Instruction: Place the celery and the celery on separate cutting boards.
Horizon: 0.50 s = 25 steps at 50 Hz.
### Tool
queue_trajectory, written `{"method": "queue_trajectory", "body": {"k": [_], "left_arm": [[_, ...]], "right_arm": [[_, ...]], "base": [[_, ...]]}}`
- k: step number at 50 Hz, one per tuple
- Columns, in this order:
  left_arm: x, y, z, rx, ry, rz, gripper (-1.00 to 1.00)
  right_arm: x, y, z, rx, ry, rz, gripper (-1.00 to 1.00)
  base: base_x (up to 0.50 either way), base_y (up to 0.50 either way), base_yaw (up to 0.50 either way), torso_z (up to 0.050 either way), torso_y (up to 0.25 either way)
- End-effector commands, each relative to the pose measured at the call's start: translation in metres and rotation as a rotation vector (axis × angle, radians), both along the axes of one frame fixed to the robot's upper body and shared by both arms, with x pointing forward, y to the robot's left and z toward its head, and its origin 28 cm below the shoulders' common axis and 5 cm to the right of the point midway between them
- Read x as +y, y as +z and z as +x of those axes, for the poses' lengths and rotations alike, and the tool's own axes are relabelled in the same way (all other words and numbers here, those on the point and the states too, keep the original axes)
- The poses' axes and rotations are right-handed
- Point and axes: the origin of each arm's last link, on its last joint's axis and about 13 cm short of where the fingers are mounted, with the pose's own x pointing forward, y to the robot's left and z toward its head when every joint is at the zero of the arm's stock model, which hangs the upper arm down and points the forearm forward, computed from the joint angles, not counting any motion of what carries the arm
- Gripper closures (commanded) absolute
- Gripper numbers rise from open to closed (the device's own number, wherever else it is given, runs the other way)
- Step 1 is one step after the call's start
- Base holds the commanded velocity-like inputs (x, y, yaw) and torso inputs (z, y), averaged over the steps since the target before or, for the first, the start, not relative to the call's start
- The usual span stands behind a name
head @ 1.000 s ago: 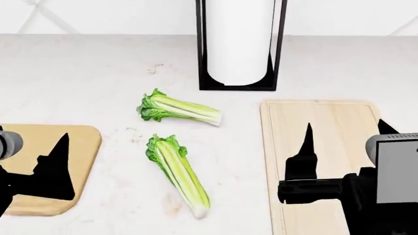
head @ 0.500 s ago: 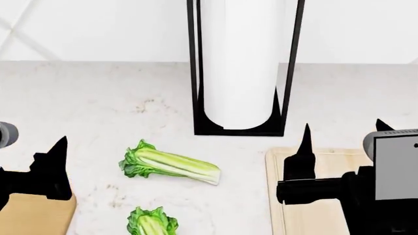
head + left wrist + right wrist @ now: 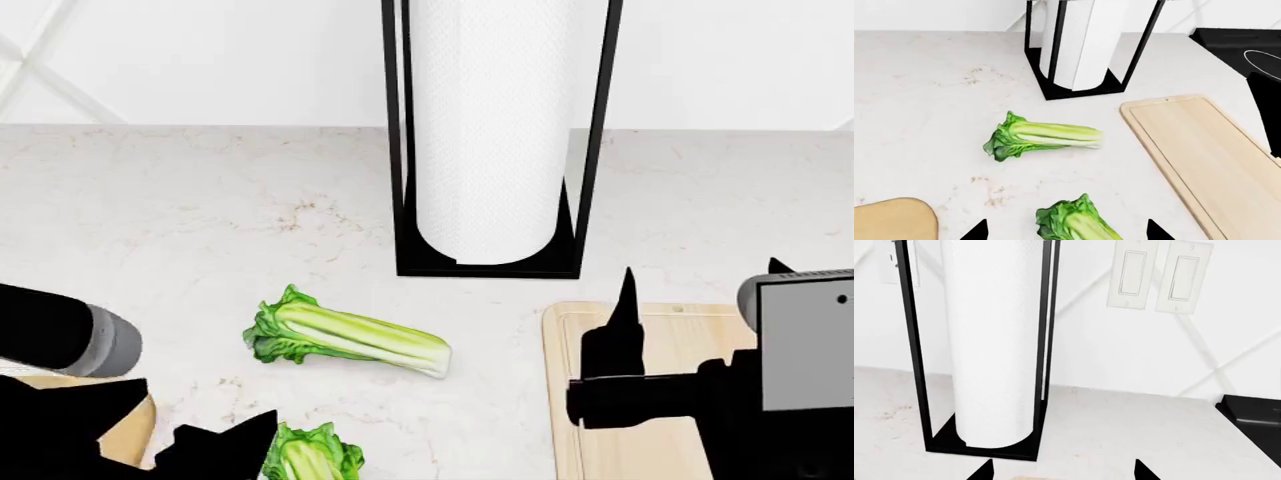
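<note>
Left end effector [image 3: 1064,234] hangs above the table [image 3: 200,200] with its 2 fingertips spread apart and nothing between them; in the left wrist view the leafy top of the longer celery [image 3: 1074,225] sits between the tips, lower down. Right end effector [image 3: 701,290] hovers over the pale cutting board [image 3: 667,340], also parted and empty.

Longer celery lies on the table at the bottom edge of the head view, only its frilly top showing. Short celery [image 3: 344,338] lies just beyond it, leaves toward the robot's left, cut end toward the pale cutting board, apart from both boards. Tan cutting board [image 3: 891,220] shows 1 rounded corner at the robot's left, near the left arm. Both boards carry nothing in the visible areas.

Step in hand, by judgement: approach for pickup 1, with the left end effector lined up on the longer celery. Next move calls for lowering until the fingertips straddle the stalks across their narrow width, then closing. Beyond the celery stands a paper towel holder [image 3: 491,140], clear of the work.
</note>
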Motion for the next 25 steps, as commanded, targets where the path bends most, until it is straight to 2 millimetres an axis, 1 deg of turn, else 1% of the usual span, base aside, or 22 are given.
{"method": "queue_trajectory", "body": {"k": [1,2,4,6,11,12,15,21,25], "left_arm": [[-0.005,-0.017,-0.01,0.259,-0.013,0.049,-1.0],[-0.005,-0.02,-0.005,0.279,0.0,0.042,-1.0],[-0.004,-0.021,-0.001,0.284,0.005,0.019,-1.0],[-0.01,-0.024,-0.001,0.289,-0.009,0.027,-1.0],[-0.014,-0.031,0.002,0.32,-0.001,-0.007,-1.0],[-0.017,-0.032,0.004,0.294,-0.008,0.008,-1.0],[-0.022,-0.033,0.008,0.301,-0.015,-0.003,-1.0],[-0.031,-0.023,0.015,0.284,-0.032,-0.048,-1.0],[-0.035,-0.022,0.016,0.282,-0.044,-0.071,-1.0]], "right_arm": [[-0.001,-0.006,-0.001,0.02,-0.012,0.008,-1.0],[-0.001,-0.007,0.0,0.023,-0.012,0.006,-1.0],[-0.001,-0.012,0.002,0.031,-0.014,0.012,-1.0],[-0.002,-0.018,0.003,0.045,-0.018,0.014,-1.0],[-0.002,-0.02,0.004,0.052,-0.017,0.015,-1.0],[-0.002,-0.02,0.004,0.052,-0.017,0.016,-1.0],[-0.001,-0.024,0.005,0.062,-0.013,0.013,-1.0],[0.0,-0.032,0.005,0.087,-0.003,0.008,-1.0],[0.0,-0.034,0.006,0.098,-0.001,0.004,-1.0]], "base": [[0.0,0.0,0.0,0.0,0.0],[0.0,0.0,0.0,0.0,0.0],[0.0,0.0,0.0,0.0,0.0],[0.0,0.0,0.0,0.0,0.0],[0.0,0.0,0.0,0.0,0.0],[0.0,0.0,0.0,0.0,0.0],[0.0,0.0,0.0,0.0,0.0],[0.0,0.0,0.0,0.0,0.0],[0.0,0.0,0.0,0.0,0.0]]}}
